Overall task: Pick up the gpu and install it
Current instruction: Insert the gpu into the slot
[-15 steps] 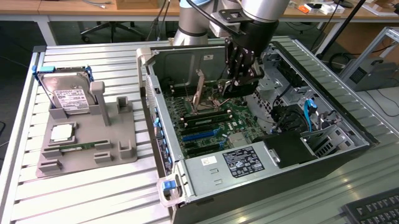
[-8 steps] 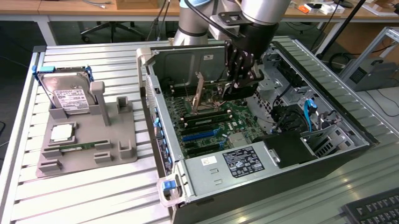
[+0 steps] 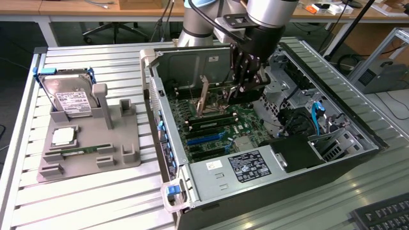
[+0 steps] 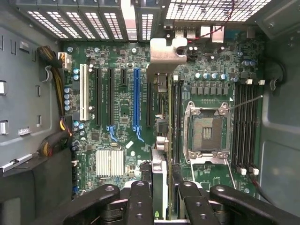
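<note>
Keyboard [image 3: 382, 216] on ribbed table [image 3: 96, 201]

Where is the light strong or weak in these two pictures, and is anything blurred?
Exterior view: even room light, the slatted table bright, the computer case interior darker. Wrist view: bright glare through the case's vent grille, the motherboard evenly lit, the case walls shadowed; the gripper fingers holding the gpu look soft up close.
</note>
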{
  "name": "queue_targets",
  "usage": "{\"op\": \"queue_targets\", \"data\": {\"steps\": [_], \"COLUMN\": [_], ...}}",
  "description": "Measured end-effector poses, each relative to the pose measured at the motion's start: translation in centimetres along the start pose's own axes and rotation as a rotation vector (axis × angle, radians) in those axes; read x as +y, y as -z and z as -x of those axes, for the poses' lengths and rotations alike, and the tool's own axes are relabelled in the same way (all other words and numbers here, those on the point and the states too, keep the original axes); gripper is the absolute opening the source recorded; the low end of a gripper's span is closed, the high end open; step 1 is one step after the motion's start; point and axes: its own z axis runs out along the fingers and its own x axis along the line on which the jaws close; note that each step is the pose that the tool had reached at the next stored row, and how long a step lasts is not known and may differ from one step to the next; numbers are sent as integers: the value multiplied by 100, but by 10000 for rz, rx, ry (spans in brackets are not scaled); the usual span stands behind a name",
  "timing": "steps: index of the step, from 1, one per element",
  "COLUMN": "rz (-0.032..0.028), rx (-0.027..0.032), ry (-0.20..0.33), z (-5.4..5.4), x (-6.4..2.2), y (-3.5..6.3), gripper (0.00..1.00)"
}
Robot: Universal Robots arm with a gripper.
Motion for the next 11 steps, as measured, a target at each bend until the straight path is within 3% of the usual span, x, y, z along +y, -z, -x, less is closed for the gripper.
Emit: {"op": "queue_targets", "data": {"steps": [11], "rz": [0], "rx": [0], "ry": [0], "z": [-28], "x": [6], "y": [-22], "gripper": [27]}}
